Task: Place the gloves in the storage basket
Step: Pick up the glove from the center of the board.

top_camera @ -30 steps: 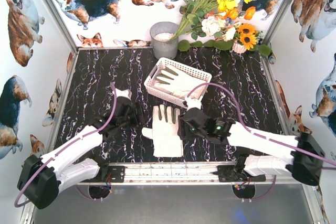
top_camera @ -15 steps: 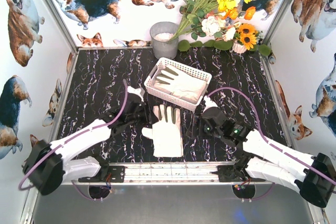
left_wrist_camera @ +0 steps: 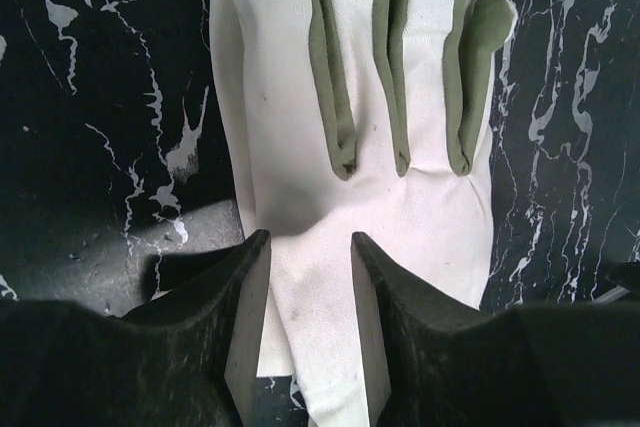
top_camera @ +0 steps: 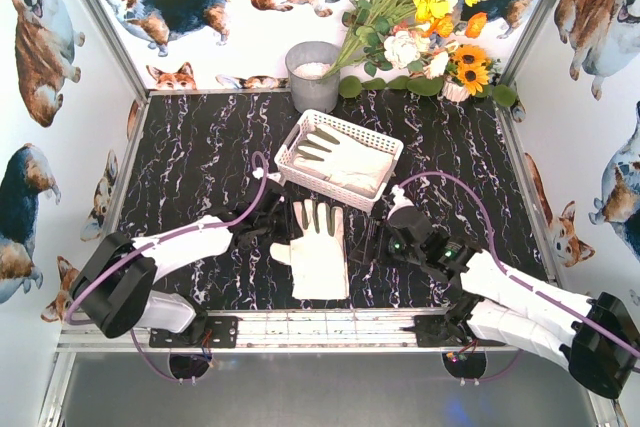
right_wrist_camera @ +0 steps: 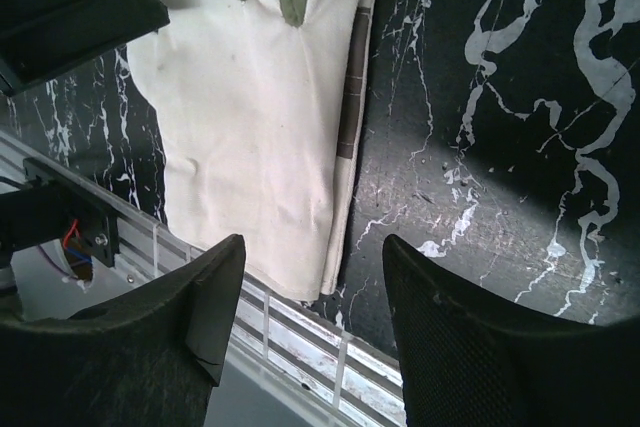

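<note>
**A:** How did the score stand at that point?

**B:** Partly done, I'd have said. At least one stowed glove (top_camera: 345, 159) lay in the basket (top_camera: 289, 142), just above the centre of the overhead view. How many were stacked under it, I couldn't tell. One loose glove (top_camera: 318, 247) lay flat on the table (top_camera: 190, 147) right below the basket. Its fingers pointed up-frame toward the basket and its cuff lay toward the bottom rail.

**A:** So that one was the job left. And the left gripper (left_wrist_camera: 308, 247)?

**B:** It was at the loose glove's left edge, at the lower middle of its own camera view. The jaws stood a modest gap apart, with cloth showing between them, and nothing was pinched. Whether the tips touched the fabric, I couldn't say.

**A:** And the right gripper (right_wrist_camera: 310, 277)?

**B:** Spread wide and empty. It sat off the glove's right-hand edge in the overhead view, and in its own view the cuff end showed between the fingers at upper left. By my reckoning a grab, a lift and a short carry up-frame were all to come.
</note>
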You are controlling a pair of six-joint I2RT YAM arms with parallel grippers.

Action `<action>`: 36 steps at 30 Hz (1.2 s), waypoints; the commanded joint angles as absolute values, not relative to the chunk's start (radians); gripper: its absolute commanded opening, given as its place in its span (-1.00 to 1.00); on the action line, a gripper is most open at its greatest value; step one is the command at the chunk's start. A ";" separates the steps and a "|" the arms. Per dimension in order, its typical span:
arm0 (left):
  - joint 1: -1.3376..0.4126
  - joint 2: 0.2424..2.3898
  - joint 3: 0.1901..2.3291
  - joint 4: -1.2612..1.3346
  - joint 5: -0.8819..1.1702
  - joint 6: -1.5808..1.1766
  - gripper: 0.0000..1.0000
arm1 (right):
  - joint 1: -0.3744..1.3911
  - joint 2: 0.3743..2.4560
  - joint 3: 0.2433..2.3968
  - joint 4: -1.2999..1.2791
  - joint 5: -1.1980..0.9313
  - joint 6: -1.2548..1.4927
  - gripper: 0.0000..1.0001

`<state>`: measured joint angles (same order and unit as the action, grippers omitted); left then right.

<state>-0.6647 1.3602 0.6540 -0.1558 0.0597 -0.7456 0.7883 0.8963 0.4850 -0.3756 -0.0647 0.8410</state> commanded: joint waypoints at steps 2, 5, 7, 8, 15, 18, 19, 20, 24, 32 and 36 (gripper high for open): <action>-0.669 1.400 0.620 -0.066 0.059 -0.723 -0.35 | 0.752 0.882 0.422 -0.218 -0.129 0.909 0.19; -0.669 1.424 0.592 -0.027 0.076 -0.727 -0.43 | 0.743 0.891 0.391 -0.177 -0.140 0.939 0.19; -0.668 1.439 0.582 -0.011 0.082 -0.728 -0.47 | 0.741 0.902 0.374 -0.155 -0.145 0.951 0.20; -0.669 1.446 0.578 -0.005 0.084 -0.729 -0.49 | 0.741 0.907 0.365 -0.141 -0.149 0.957 0.20; -0.682 1.473 0.545 0.044 0.096 -0.750 -0.57 | 0.741 0.993 0.301 0.000 -0.213 1.031 0.20; -0.690 1.482 0.527 0.064 0.100 -0.767 -0.59 | 0.741 1.034 0.288 0.042 -0.254 1.043 0.20; -0.692 1.483 0.520 0.070 0.101 -0.773 -0.60 | 0.741 1.051 0.282 0.058 -0.269 1.049 0.20; -0.696 1.484 0.513 0.076 0.101 -0.779 -0.60 | 0.741 1.070 0.276 0.076 -0.284 1.055 0.19; -0.706 1.482 0.493 0.084 0.094 -0.795 -0.61 | 0.741 1.160 0.247 0.145 -0.323 1.087 0.13; -0.721 1.476 0.482 0.091 0.086 -0.820 -0.62 | 0.742 1.181 0.221 0.178 -0.328 1.119 0.05; -0.730 1.473 0.479 0.092 0.079 -0.833 -0.63 | 0.742 1.197 0.220 0.190 -0.322 1.128 0.02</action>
<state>-0.7071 1.4540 0.5156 0.1631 0.0849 -0.8204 0.7433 1.1728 0.2356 0.1699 -0.3401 1.1267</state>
